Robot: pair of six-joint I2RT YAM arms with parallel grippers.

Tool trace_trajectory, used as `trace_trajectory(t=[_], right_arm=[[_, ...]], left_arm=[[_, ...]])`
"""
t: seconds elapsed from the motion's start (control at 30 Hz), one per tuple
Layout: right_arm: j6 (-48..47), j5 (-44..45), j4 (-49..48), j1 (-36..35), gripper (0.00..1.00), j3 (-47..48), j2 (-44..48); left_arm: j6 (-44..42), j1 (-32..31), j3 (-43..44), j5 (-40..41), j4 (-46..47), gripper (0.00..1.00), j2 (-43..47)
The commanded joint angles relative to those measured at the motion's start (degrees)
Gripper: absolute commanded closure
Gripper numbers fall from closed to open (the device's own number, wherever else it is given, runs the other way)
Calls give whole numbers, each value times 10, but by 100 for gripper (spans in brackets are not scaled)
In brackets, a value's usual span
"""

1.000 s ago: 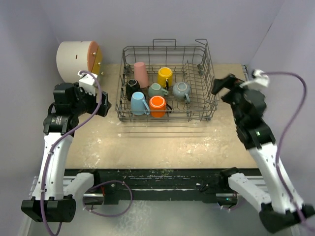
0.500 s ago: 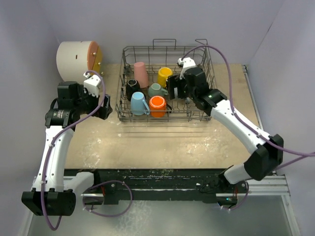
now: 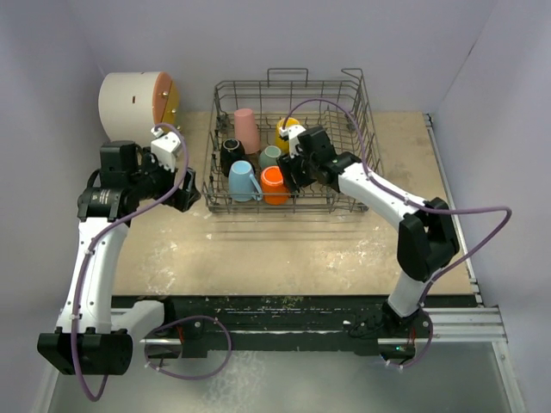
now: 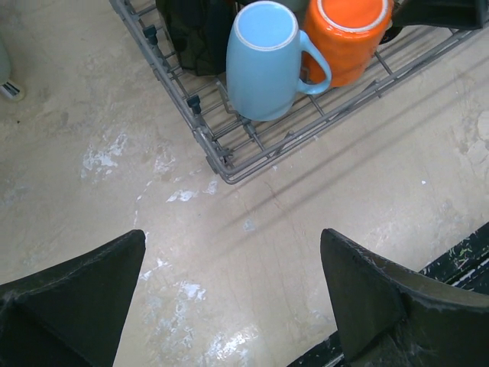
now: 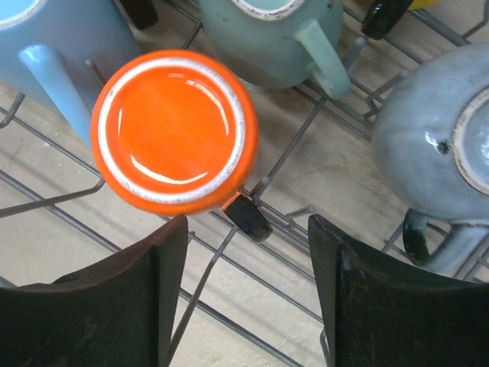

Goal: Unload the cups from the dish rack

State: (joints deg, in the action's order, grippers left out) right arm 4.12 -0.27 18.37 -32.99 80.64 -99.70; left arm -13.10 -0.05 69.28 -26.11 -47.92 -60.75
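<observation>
The grey wire dish rack (image 3: 366, 129) stands at the back middle. In it are the pink tumbler (image 3: 247, 129), yellow mug (image 3: 284, 131), black mug (image 3: 231, 155), teal mug (image 3: 270, 156), light blue mug (image 3: 243, 181) and orange mug (image 3: 275, 184). My right arm hides the grey mug there. My right gripper (image 3: 295, 165) is open inside the rack. In the right wrist view it (image 5: 248, 227) hangs just beside the upturned orange mug (image 5: 174, 140), over its dark handle (image 5: 248, 216), with the teal mug (image 5: 275, 34) and grey mug (image 5: 443, 130) beyond. My left gripper (image 3: 184, 190) is open and empty.
A white cylindrical cabinet (image 3: 129, 101) with an orange-yellow front stands at the back left. In the left wrist view the rack's near left corner (image 4: 221, 164) lies ahead of my left gripper (image 4: 233, 237), with the light blue mug (image 4: 263, 61) inside. Purple walls close three sides.
My right arm has swung from the right side of the table into the rack and now hangs by the orange mug. My left arm has barely shifted.
</observation>
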Motion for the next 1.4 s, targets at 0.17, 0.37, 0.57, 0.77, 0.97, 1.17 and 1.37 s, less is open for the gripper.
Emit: trace_trajectory(t=[0.17,0.37,0.57,0.77,0.97,1.17,1.37], right_arm=[[-98,-39,7,-1,42,47,-58],[-109,-66,-15,-1,47,32,-56],[-133,-92,-20,-1,64,19,-50],[-140,-106,-27,-1,64,6,-44],[-153,-122,-29,-1,91,-1,-42],[-153,-113,-41,-2,100,-24,-6],[-155,-108,-52,-3,100,-37,50]], left_arm=[[-50,1,59,-27,-29,1,14],[-58,1,59,-33,-21,1,8],[-58,1,62,-39,-19,1,12],[-73,1,61,-35,-19,1,23],[-77,1,61,-38,-21,1,32],[-85,1,54,-47,-18,1,44],[-90,1,46,-62,-13,1,51]])
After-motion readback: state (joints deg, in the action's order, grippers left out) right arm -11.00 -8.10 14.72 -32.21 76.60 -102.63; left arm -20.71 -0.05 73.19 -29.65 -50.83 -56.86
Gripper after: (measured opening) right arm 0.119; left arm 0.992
